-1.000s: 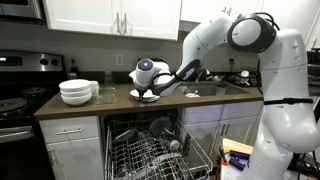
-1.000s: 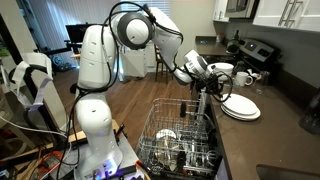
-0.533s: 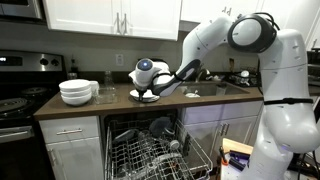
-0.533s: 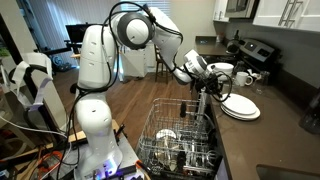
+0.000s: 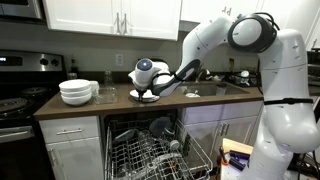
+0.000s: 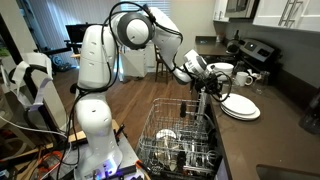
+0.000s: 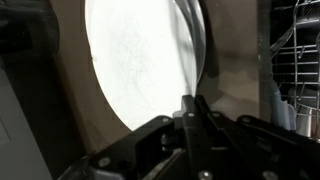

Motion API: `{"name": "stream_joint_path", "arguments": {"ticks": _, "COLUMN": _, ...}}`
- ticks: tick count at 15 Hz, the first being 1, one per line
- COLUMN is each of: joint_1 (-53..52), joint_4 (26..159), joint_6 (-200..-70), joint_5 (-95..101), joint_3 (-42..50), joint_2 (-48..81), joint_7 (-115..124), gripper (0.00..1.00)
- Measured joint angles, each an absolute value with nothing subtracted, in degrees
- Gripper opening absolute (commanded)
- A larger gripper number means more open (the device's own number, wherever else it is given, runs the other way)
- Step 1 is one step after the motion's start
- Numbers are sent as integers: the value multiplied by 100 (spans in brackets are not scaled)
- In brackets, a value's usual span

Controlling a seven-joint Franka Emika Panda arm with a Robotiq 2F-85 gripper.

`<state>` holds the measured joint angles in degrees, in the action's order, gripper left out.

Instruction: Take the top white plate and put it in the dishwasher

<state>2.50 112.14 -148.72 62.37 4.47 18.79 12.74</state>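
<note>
The top white plate (image 7: 140, 60) fills the upper left of the wrist view, lying on the brown counter with the rim of a like plate showing beneath it. My gripper (image 7: 190, 106) is shut, its two dark fingers pressed together on the plate's near rim. In both exterior views the gripper (image 5: 150, 91) (image 6: 214, 90) sits low at the edge of the plate stack (image 5: 147, 97) (image 6: 241, 109) on the counter. The dishwasher (image 5: 150, 150) (image 6: 180, 135) stands open below the counter, its grey wire rack pulled out with several dishes inside; part of the rack (image 7: 292, 60) shows at the right of the wrist view.
Stacked white bowls (image 5: 77, 92) (image 6: 221, 70) and drinking glasses (image 5: 107, 92) stand on the counter beside the plates. A stove (image 5: 18, 100) lies beyond the bowls. A sink (image 5: 225, 89) is on the counter's other side. White cabinets hang above.
</note>
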Motion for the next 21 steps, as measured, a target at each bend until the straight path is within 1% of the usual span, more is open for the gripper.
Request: {"name": "stream_joint_path", "arguments": {"ticks": 21, "joint_1": 188, "joint_4": 11214, "joint_6": -14654, "joint_5": 6237, "joint_3": 357, "joint_2": 1809, "joint_7": 1274, "gripper": 5}}
